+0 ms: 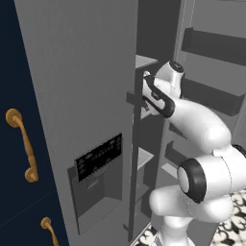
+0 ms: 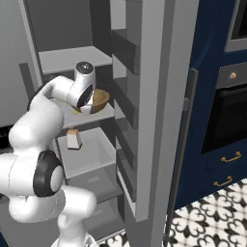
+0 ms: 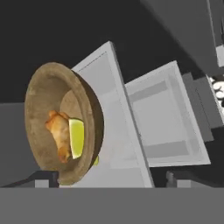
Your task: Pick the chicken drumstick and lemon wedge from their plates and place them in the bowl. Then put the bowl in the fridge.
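The brown wooden bowl point(image 2: 101, 100) rests on a middle shelf point(image 3: 114, 131) inside the open grey fridge point(image 1: 81, 96). Inside the bowl point(image 3: 48, 92) lie the golden-orange chicken drumstick point(image 3: 58, 131) and, touching it, the yellow-green lemon wedge point(image 3: 77, 138). My gripper point(image 3: 111, 177) is open, its dark fingertips point(image 3: 43, 177) spread wide. The bowl sits just ahead of the left tip, not between the fingers. In the left base view my wrist point(image 1: 156, 93) reaches into the fridge and hides the bowl. The plates are out of view.
The fridge door point(image 2: 144, 120) with its inner racks stands open to the right of the arm. A drawer point(image 2: 91, 154) with a small white-and-orange item point(image 2: 73, 139) sits below the bowl's shelf. Navy cabinets with gold handles point(image 1: 21, 144) and an oven point(image 2: 226, 116) flank the fridge.
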